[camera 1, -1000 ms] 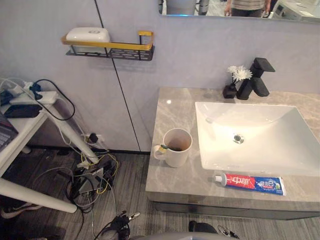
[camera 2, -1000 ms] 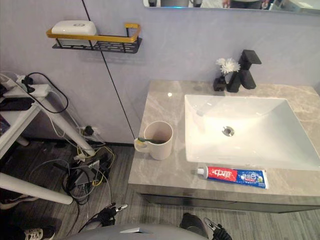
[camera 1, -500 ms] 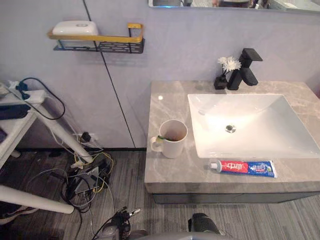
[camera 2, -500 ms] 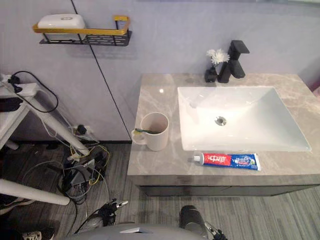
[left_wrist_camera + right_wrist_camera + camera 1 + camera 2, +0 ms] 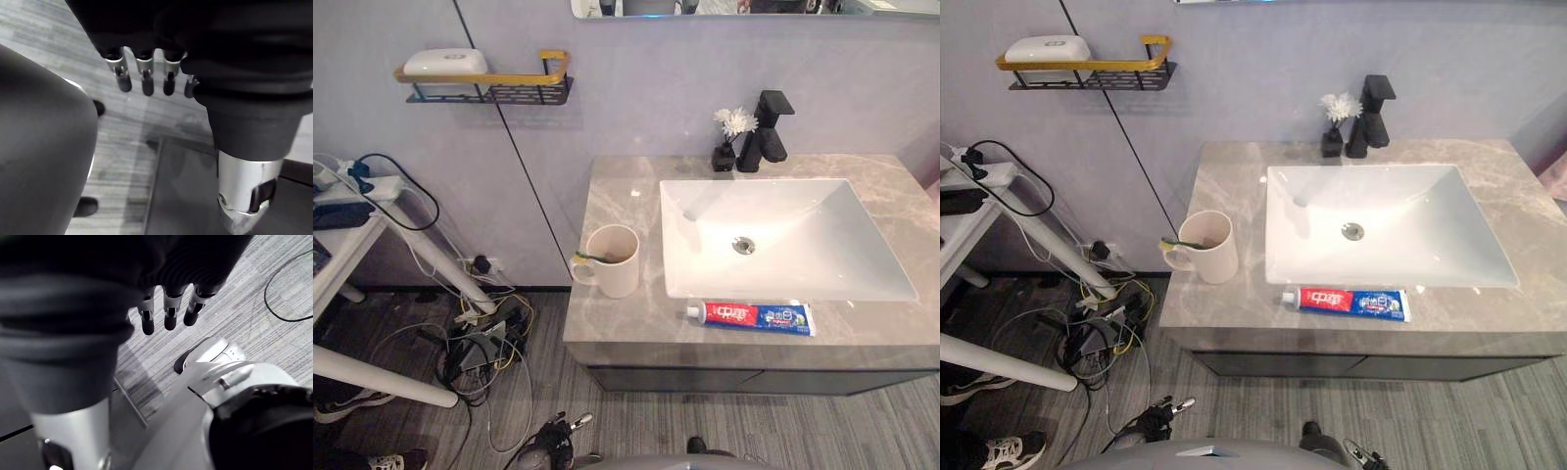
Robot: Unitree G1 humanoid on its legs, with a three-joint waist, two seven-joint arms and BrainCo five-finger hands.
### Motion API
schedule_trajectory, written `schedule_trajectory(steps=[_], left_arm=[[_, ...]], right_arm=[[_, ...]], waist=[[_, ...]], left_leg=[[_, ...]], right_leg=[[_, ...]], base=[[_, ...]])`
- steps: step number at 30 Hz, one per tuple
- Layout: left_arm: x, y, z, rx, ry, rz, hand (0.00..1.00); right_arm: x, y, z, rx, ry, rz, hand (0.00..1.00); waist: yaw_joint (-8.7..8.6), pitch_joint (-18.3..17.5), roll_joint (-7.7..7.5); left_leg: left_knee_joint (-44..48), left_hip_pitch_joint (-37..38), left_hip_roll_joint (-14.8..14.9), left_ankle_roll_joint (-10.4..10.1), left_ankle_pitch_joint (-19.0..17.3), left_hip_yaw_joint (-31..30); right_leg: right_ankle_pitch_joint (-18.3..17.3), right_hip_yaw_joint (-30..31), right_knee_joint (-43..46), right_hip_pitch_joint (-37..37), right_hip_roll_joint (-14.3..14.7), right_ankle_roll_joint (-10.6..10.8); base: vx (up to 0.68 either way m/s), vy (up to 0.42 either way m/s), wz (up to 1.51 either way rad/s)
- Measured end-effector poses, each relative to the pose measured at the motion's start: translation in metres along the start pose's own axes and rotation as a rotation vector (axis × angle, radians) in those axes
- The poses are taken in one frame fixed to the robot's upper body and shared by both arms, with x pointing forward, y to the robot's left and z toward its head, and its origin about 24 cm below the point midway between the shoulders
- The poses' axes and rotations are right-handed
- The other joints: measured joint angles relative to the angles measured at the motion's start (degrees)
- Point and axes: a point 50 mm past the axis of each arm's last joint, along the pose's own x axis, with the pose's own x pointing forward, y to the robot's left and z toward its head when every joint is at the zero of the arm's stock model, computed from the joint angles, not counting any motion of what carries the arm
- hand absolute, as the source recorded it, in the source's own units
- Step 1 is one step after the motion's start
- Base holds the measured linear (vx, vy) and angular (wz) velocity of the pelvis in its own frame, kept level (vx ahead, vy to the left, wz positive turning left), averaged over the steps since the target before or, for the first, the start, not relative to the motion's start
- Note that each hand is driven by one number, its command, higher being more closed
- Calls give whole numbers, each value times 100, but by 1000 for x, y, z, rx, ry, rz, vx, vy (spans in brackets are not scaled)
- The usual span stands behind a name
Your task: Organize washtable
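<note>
Red-white-blue toothpaste tube (image 5: 750, 316) is lying crosswise at lower right, cap toward the cream mug (image 5: 615, 261); left hand (image 5: 143, 78) and right hand (image 5: 167, 316) are hanging slack and empty, right probably nearer.

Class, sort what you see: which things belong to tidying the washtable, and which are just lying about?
Job, likely: toothpaste tube, mug, toothbrush inside it.
Lying about: floor cables, power strip, flower vase, soap on wall shelf.
</note>
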Motion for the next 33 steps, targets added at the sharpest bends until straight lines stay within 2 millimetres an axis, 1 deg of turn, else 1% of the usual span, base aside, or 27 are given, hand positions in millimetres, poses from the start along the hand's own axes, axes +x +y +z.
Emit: schedule_trajectory(steps=[4,8,12,13,14,15,16,18,19,20,21,22,23,24,25,26,27,29,30,32,33], left_arm=[[-1,8,-1,-26,4,29,0],[-1,10,-6,-111,19,48,0],[-4,17,-13,-307,27,135,0],[-4,18,-13,-398,11,176,0],[-5,18,-13,-440,4,192,0],[-6,18,-10,-518,-25,216,0],[-7,18,-5,-573,-72,228,0],[-12,22,25,-664,-231,234,0],[-19,31,47,-751,-353,265,0],[-29,48,69,-821,-489,310,0],[-36,58,78,-849,-554,336,0],[-51,79,95,-893,-681,395,0],[-59,87,103,-893,-741,425,0],[-76,101,119,-886,-854,475,0],[-94,111,133,-869,-960,523,0],[-103,115,139,-861,-1011,547,0],[-134,117,161,-803,-1170,590,0],[-155,113,175,-757,-1282,602,0],[-171,108,184,-722,-1359,615,0],[-213,85,206,-569,-1569,634,0],[-223,79,210,-537,-1619,630,0]], right_arm=[[0,5,-4,-15,14,8,0],[-1,5,-8,44,15,-4,0],[0,8,-7,105,10,-24,0],[0,9,-5,86,0,-27,0],[1,10,-4,72,-2,-29,0],[1,10,-3,57,-2,-32,0],[1,9,-3,46,1,-39,0],[-2,3,-9,20,6,-58,0],[-3,2,-9,13,-1,-38,0],[-5,2,-9,15,-17,-9,0],[-5,2,-8,11,-24,0,0],[-5,2,-6,-7,-32,11,0],[-5,1,-6,-17,-33,14,0],[-5,0,-4,-43,-37,19,0],[-5,-1,-3,-51,-39,27,0],[-5,-1,-3,-51,-39,28,0],[-5,-1,-3,-54,-39,34,0],[-6,-2,-4,-55,-38,35,0],[-6,-2,-4,-58,-37,37,0],[-7,-4,-6,-40,-35,40,0],[-7,-5,-6,-30,-36,41,0]], waist=[[-8,-35,-117],[-16,-60,-138],[-16,-76,-141],[-3,-76,-124],[-3,-76,-122],[-3,-77,-118],[3,-74,-114],[83,-77,-91],[134,-70,-80],[153,-65,-57],[151,-70,-41],[132,-88,-5],[135,-96,10],[160,-117,39],[176,-120,50],[180,-118,69],[208,-128,59],[244,-118,85],[267,-128,82],[310,-165,104],[308,-178,122]], left_leg=[[-34,-10,-63,19,13,-18],[-39,10,-86,22,16,-135],[-55,36,-88,7,89,-311],[-63,38,-90,3,97,-368],[-64,40,-94,3,101,-403],[-66,40,-97,2,106,-449],[-73,39,-97,-2,112,-493],[-143,32,-83,-22,163,-527],[-160,24,-65,-21,169,-504],[-158,26,-50,-21,170,-472],[-158,26,-44,-21,170,-457],[-159,26,-41,-21,169,-427],[-160,19,-41,-20,168,-398],[-160,9,-43,-19,167,-341],[-155,12,-53,-18,167,-311],[-152,12,-57,-18,167,-309],[-122,12,-65,-19,167,-303],[-116,15,-64,-20,166,-302],[-113,18,-63,-21,166,-299],[-101,21,-62,-21,166,-292],[-99,23,-63,-21,166,-280]], right_leg=[[219,-52,-381,142,-82,19],[251,-165,-539,296,-114,28],[267,-366,-578,415,-117,25],[269,-417,-629,475,-117,23],[277,-449,-674,520,-118,24],[279,-501,-702,560,-120,24],[279,-558,-732,602,-121,23],[286,-589,-756,596,-104,12],[297,-572,-756,574,-85,-3],[303,-548,-752,580,-71,-13],[308,-536,-751,584,-66,-19],[325,-485,-753,558,-64,-25],[335,-451,-754,539,-64,-24],[365,-392,-762,499,-68,-20],[390,-381,-784,498,-81,-18],[401,-379,-798,505,-85,-17],[401,-375,-800,491,-94,-16],[400,-377,-800,485,-94,-16],[400,-378,-801,485,-94,-16],[400,-378,-794,482,-94,-15],[399,-373,-781,473,-93,-15]], base=[[-80,23,1],[-4,1,14],[49,-14,22],[43,-17,26],[41,-14,25],[25,-14,23],[24,-16,24],[6,-21,13],[-8,-22,-4],[-5,-16,-9],[-10,-10,-15],[-15,-2,-15],[-25,9,-23],[-24,18,-20],[-22,19,-16],[-35,15,-7],[-32,8,-1],[-17,3,-1],[-14,-2,-3],[0,0,0],[-10,7,-8]])
